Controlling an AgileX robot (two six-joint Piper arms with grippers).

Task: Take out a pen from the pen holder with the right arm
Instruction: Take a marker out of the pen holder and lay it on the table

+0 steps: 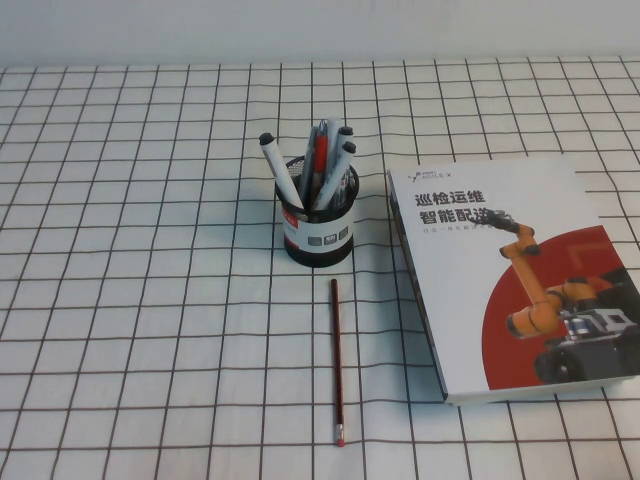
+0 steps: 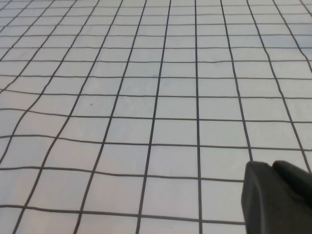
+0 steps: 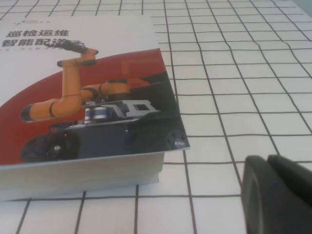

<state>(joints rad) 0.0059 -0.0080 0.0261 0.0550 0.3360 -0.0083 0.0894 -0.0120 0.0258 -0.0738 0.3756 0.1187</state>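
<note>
**Operator:** Where is the holder?

**Technician:** The holder (image 1: 318, 228), black mesh, stands upright near the middle of the tabletop (image 1: 120, 300), slightly toward the far edge. The pens (image 1: 325, 160) stand in it with caps up, leaning apart. One white pen leans toward the left edge.

**Operator:** What is the state of the right gripper?

**Technician:** The right gripper (image 3: 275, 195) is fully closed and grips no object. It sits low over the grid cloth (image 3: 234, 107) toward the tabletop's near right corner. It is just beside the near right corner of the book (image 3: 83, 97) without touching it. Whether it touches the cloth cannot be told. It is well apart from the holder.

**Operator:** And the left gripper?

**Technician:** The left gripper (image 2: 275, 200) sits low over bare cloth. Whether it is wide or narrow cannot be told.

**Operator:** What else is on the tabletop?

**Technician:** A pencil (image 1: 337, 360) lies flat on the cloth between the holder and the near edge. Its tip is near the holder's base and its eraser end points at the near edge. The book lies flat between the holder and the right edge, cover up, showing an orange robot arm.
</note>
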